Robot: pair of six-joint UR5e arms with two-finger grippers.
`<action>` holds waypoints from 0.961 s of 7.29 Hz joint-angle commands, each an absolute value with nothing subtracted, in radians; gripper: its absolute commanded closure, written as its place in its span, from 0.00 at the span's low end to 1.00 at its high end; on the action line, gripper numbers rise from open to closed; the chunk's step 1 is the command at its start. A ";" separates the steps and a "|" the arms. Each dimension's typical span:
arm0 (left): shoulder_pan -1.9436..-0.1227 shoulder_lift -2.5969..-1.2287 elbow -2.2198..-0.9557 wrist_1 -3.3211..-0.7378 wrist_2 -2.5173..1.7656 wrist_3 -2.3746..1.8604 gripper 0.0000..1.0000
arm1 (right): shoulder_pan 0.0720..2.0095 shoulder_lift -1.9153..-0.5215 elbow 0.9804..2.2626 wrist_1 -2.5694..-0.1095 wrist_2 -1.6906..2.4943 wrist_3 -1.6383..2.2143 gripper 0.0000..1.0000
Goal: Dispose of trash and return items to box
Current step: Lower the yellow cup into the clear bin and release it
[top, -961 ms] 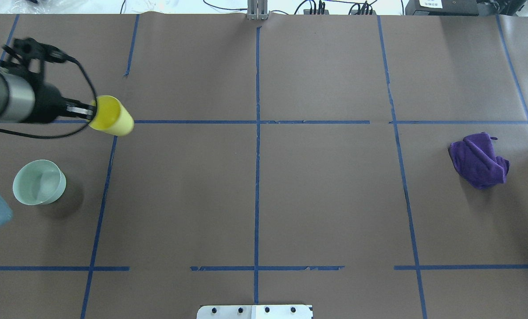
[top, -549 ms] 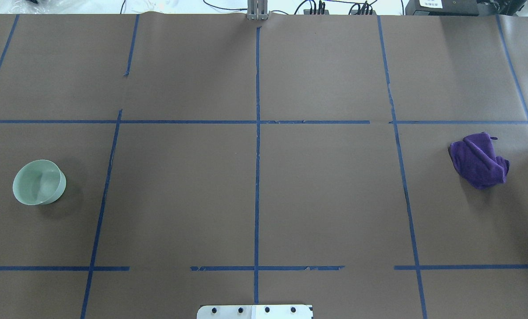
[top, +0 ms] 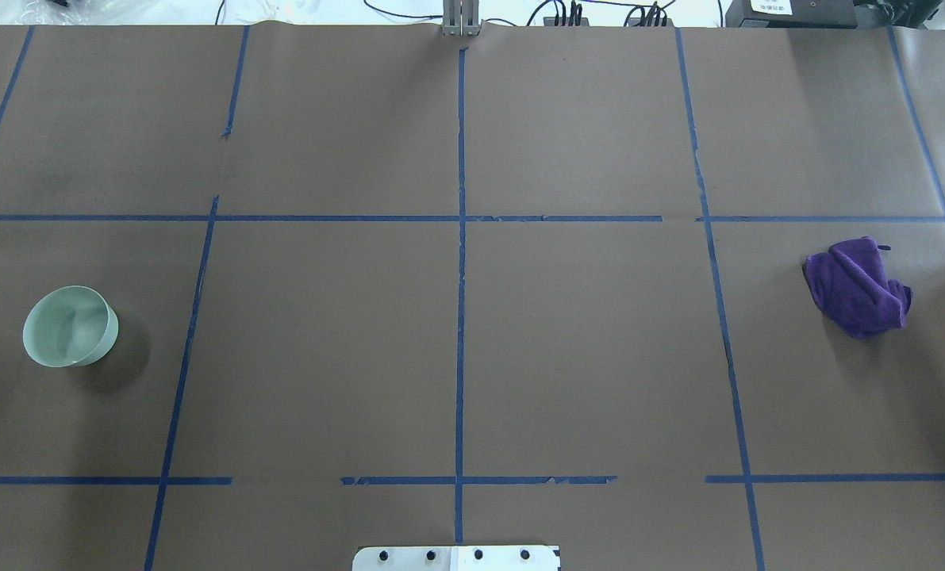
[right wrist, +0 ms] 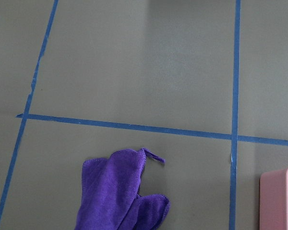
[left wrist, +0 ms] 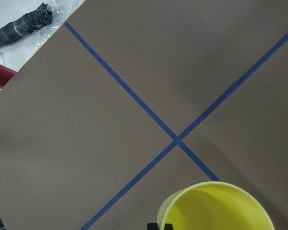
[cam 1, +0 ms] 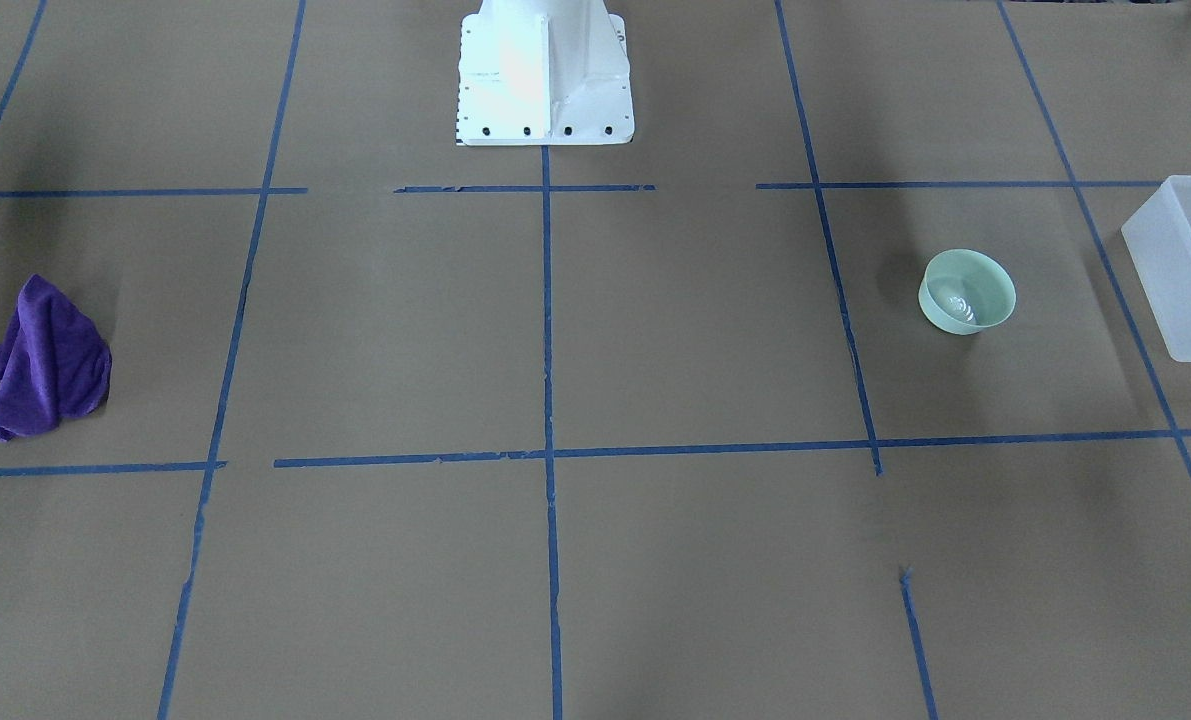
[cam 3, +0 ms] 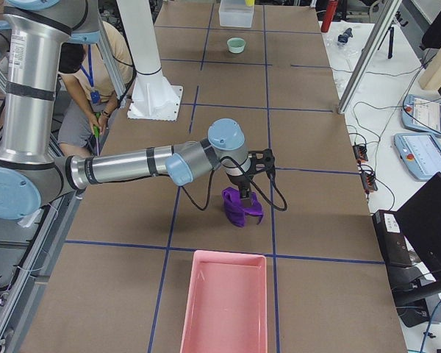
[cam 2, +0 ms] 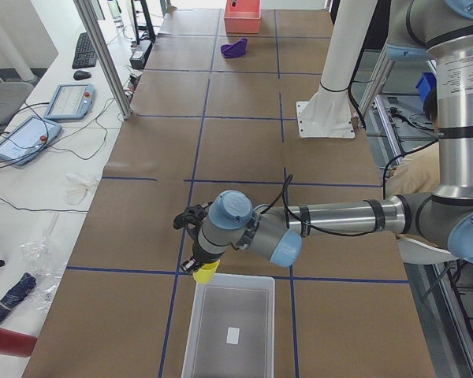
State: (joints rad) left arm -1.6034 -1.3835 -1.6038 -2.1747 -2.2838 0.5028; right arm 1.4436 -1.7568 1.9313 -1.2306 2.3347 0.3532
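The left arm (cam 2: 339, 216) is reaching out low and nearly level across the table (cam 2: 236, 118) toward the box (cam 2: 195, 331). Its wrist is bending so that the left gripper (cam 2: 195, 266) is pointing downward. The gripper's fingers are pinching the rim of the yellow cup (cam 2: 206, 272). The cup is hanging in the air at the corner of the box's short wall that faces the table's middle; whether it is over the box or just outside cannot be told. At the table end far from the box, the right arm (cam 3: 125, 168) is stretching out too. The right gripper (cam 3: 244, 193) is aiming down high above the table, away from the purple cloth (cam 3: 242, 208); whether its fingers are apart or together cannot be told.

The left wrist camera is showing the cup's mouth and inside, which the side view is hiding. The front-facing view is catching the box's end and the mint-green bowl (cam 1: 967, 292) near it, not touching.

The cup is hanging close to upright, mouth up, with its long axis running down toward the table. The bowl is standing upright, mouth up.
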 commanded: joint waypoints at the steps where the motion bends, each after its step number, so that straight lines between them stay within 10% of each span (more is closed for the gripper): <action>1: -1.605 -1.322 -1.492 -2.355 -2.296 0.502 1.00 | 1.443 -1.756 1.931 -1.229 2.335 0.353 0.00; 7: -1.553 -1.301 -1.367 -2.431 -2.393 0.505 0.92 | 1.437 -1.756 1.930 -1.210 2.333 0.353 0.00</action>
State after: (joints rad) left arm -1.5700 -1.3093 -1.3773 -2.4297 -2.3801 0.4994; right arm 1.4395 -1.7564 1.9308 -1.2107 2.3343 0.3530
